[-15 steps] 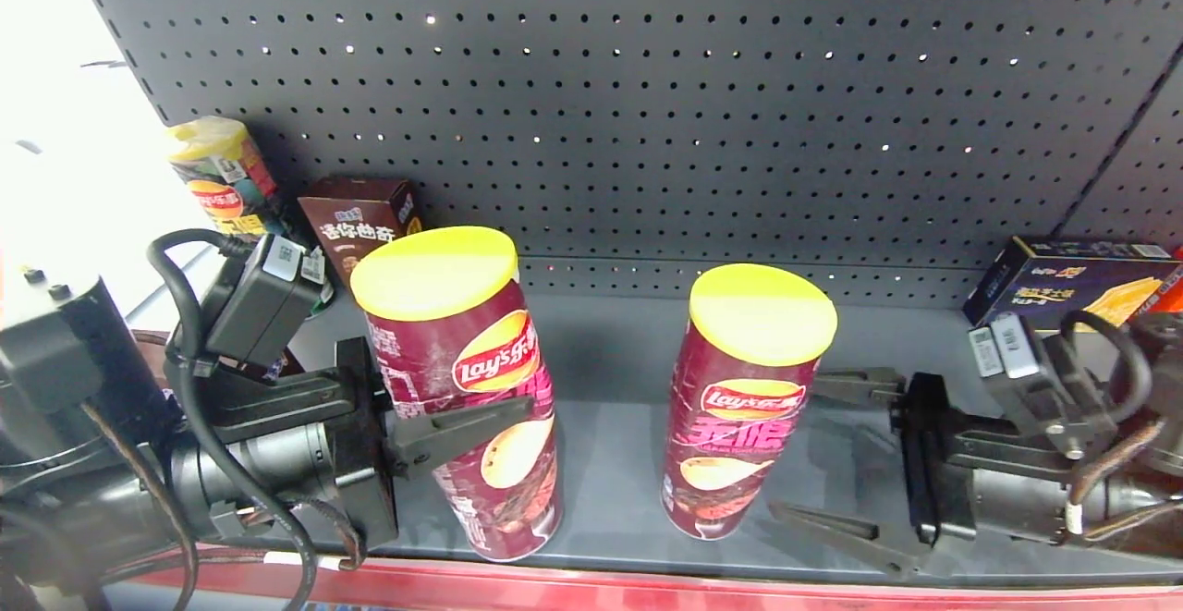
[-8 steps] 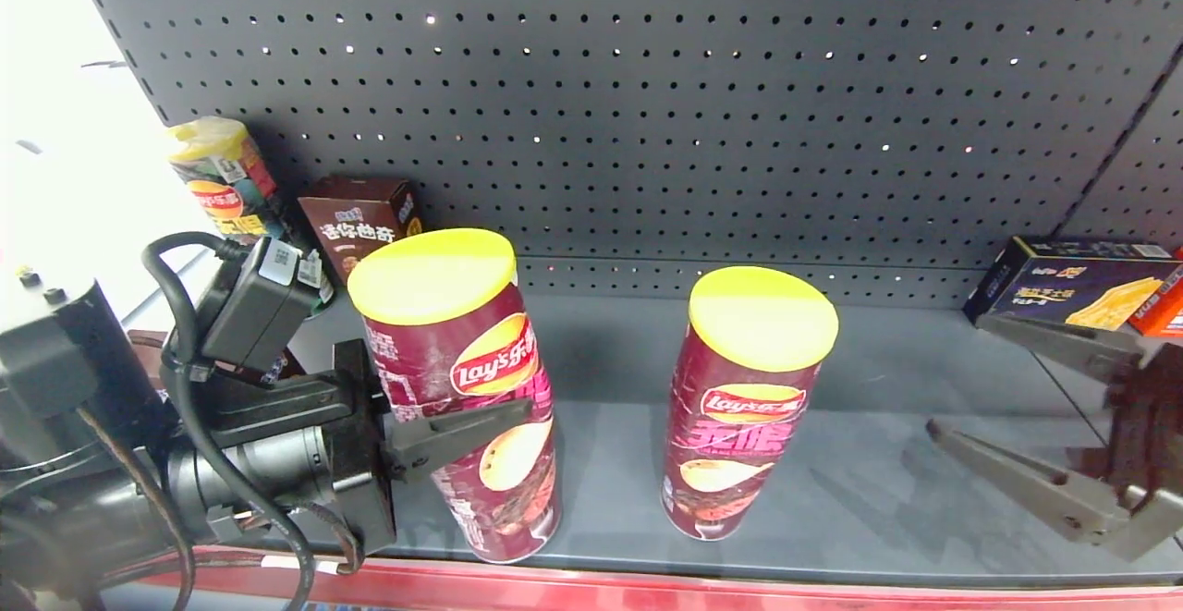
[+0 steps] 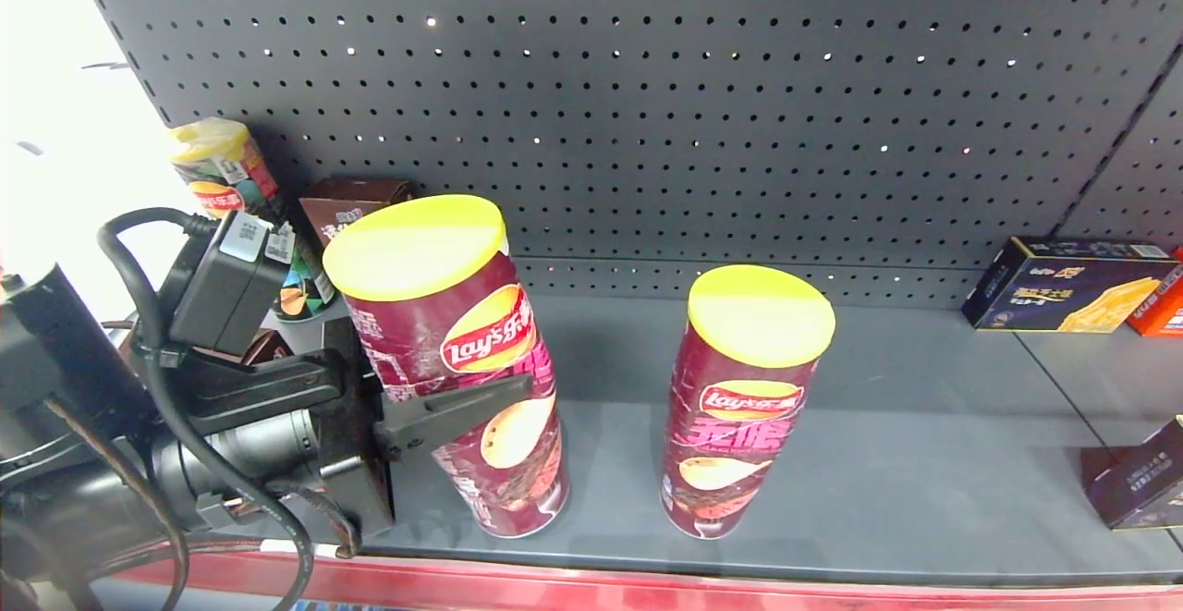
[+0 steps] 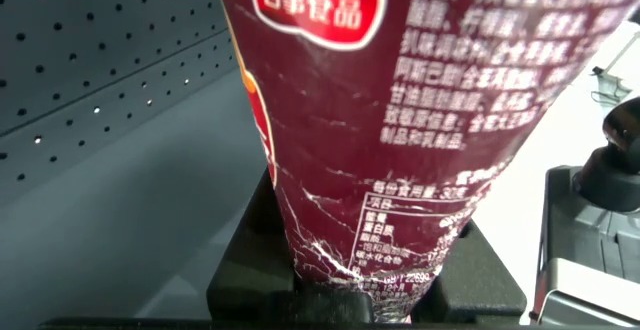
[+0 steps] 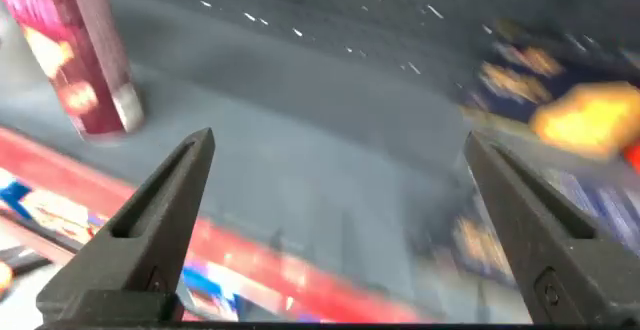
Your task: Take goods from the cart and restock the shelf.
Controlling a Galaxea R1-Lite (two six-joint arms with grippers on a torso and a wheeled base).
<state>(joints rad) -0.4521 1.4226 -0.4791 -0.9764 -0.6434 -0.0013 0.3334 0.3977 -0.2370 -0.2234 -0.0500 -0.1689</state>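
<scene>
sideways, the left gripper [image 3: 473, 400] clasps the tilted chip can [image 3: 434, 315], while the right gripper [image 5: 338, 140] gapes.

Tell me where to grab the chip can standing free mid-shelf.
I'd grip the free can around its middle, coming in level from the robot's right. It stands upright, tall and round, so jaws can straddle its sides; the held can in the left gripper crowds its other side.

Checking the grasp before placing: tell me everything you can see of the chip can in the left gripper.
The left chip can is a tall maroon tube with a flat yellow lid, closed. The left gripper clamps it at mid-height. It tilts, top toward the robot's left, base near the shelf's front edge; contact there is unclear. The other can stands apart.
</scene>
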